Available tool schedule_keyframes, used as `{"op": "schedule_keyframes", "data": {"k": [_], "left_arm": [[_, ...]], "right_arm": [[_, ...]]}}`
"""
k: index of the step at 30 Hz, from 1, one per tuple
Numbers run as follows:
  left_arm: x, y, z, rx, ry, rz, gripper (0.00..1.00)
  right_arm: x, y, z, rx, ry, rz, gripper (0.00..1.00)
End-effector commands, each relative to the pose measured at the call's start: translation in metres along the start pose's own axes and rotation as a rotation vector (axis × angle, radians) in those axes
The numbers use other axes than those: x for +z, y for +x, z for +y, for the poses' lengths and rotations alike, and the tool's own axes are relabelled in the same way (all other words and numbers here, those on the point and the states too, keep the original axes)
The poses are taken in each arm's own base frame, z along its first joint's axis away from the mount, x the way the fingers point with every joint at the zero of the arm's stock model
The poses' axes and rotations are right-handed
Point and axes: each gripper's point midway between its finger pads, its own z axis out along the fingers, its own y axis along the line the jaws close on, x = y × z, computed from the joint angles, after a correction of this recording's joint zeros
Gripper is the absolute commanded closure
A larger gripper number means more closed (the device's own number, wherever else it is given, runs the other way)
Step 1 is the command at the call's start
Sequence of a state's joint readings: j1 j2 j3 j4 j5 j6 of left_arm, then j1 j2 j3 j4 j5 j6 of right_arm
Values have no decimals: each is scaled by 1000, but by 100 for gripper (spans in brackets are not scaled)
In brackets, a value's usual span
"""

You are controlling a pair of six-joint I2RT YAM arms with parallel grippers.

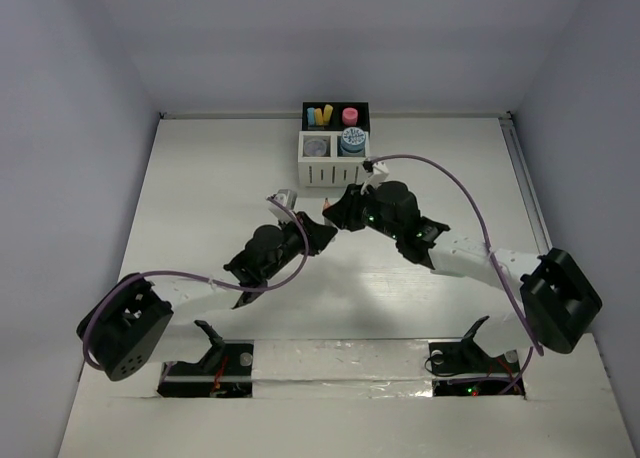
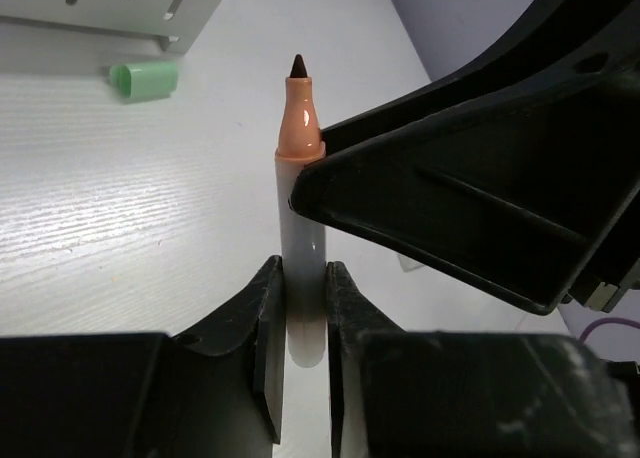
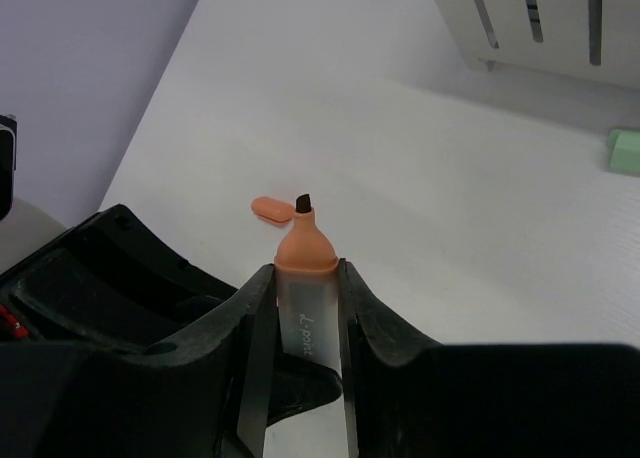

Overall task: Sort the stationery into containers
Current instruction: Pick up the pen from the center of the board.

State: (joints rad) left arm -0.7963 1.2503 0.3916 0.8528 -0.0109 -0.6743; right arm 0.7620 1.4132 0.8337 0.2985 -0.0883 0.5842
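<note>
My left gripper (image 2: 301, 283) is pinched on the tail end of an uncapped highlighter (image 2: 301, 213), its two fingers pressed flat against the pale grey barrel on either side. My right gripper (image 3: 304, 278) is clamped on the same highlighter higher up, just under the orange collar, so I hold the pen with both hands at once. It is off the table (image 1: 220, 208), between the two wrists, in front of the desk organiser (image 1: 334, 174). Its dark chisel tip stands bare above the collar and points away from my left wrist camera.

A small orange cap (image 3: 272, 209) lies on the table beyond the tip in my right wrist view, apart from the pen. A short green stub (image 2: 145, 79) lies on its side on the table close to the organiser's white slatted wall, touching nothing that I can see.

From above, the organiser sits at the far middle of the table. Its back left black bin holds yellow and blue stubs (image 1: 320, 115), the back right black bin a pink piece (image 1: 350, 116), the front right white bin a blue-white roll (image 1: 351, 141), and the front left white bin a pale round thing (image 1: 317, 147) that I cannot make out
</note>
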Motion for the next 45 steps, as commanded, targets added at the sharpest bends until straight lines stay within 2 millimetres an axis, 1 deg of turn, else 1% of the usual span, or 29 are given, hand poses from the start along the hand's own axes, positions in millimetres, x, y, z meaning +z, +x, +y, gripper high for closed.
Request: {"op": "schedule_keyframes", "data": {"k": [1, 3, 5, 6, 8, 9, 10, 12, 13, 15, 16, 18, 19, 20, 21, 22, 25, 26, 28, 29, 30, 32, 33, 35, 36, 37, 39, 41, 45], "left_arm": [[3, -29, -23, 14, 68, -95, 97], [-1, -27, -19, 25, 59, -90, 100], [-12, -35, -19, 40, 60, -128, 100], [-13, -30, -14, 41, 46, -112, 100], [-24, -41, -15, 55, 38, -154, 100], [-29, -35, -7, 64, 10, -136, 100], [-38, -46, -14, 68, 24, -167, 100], [-48, -45, -5, 87, -25, -155, 100], [-59, -59, -13, 83, -10, -197, 100], [-73, -68, -7, 74, -58, -210, 100], [-88, -85, -19, 62, -28, -265, 100], [-103, -98, -23, 53, -48, -293, 100], [-116, -111, -28, 43, -42, -333, 100], [-123, -122, -23, 39, -85, -368, 100], [-128, -121, -18, 49, -122, -351, 100], [-138, -136, -28, 55, -112, -384, 100], [-154, -152, -39, 72, -112, -402, 100], [-158, -153, -40, 75, -111, -399, 100], [-167, -163, -49, 79, -86, -423, 100], [-168, -164, -53, 82, -73, -424, 100], [-170, -164, -53, 87, -75, -416, 100], [-173, -165, -55, 102, -74, -410, 100], [-174, -165, -54, 108, -81, -405, 100], [-176, -164, -53, 117, -87, -402, 100], [-178, -164, -52, 119, -88, -401, 100], [-180, -165, -53, 120, -84, -403, 100], [-181, -164, -52, 127, -88, -400, 100], [-182, -165, -53, 133, -92, -399, 100], [-184, -167, -53, 145, -97, -399, 100]], "right_arm": [[-6, -17, 31, 15, -114, -54, 100], [-6, -17, 34, 24, -126, -49, 100], [-8, -16, 38, 28, -152, -43, 96], [-9, -17, 40, 31, -155, -46, 96], [-11, -17, 43, 32, -170, -40, 79], [-12, -18, 45, 31, -178, -40, 72], [-13, -20, 49, 25, -188, -40, 56], [-19, -27, 51, 12, -182, -51, 45], [-21, -31, 52, 5, -179, -65, 36], [-27, -37, 56, -7, -183, -78, 32], [-29, -36, 59, -12, -202, -71, 32], [-28, -37, 67, -12, -241, -62, 32], [-22, -27, 69, -10, -265, -19, 32], [-18, -26, 71, -6, -279, -13, 32], [-13, -22, 71, 12, -285, 7, 32], [-3, -5, 66, 28, -295, 67, 32], [14, 12, 73, 45, -321, 125, 31], [24, 34, 71, 38, -305, 187, 30], [37, 42, 81, 19, -313, 215, 27], [49, 59, 75, 20, -285, 253, 26], [54, 69, 82, 13, -296, 273, 26], [67, 75, 89, 16, -300, 283, 24], [79, 90, 79, 35, -274, 313, 24], [91, 99, 91, 45, -296, 322, 24], [101, 114, 82, 71, -277, 351, 24], [106, 121, 85, 75, -280, 363, 23], [118, 126, 90, 94, -286, 368, 22], [129, 146, 83, 107, -266, 400, 22], [146, 158, 75, 135, -238, 410, 22]]}}
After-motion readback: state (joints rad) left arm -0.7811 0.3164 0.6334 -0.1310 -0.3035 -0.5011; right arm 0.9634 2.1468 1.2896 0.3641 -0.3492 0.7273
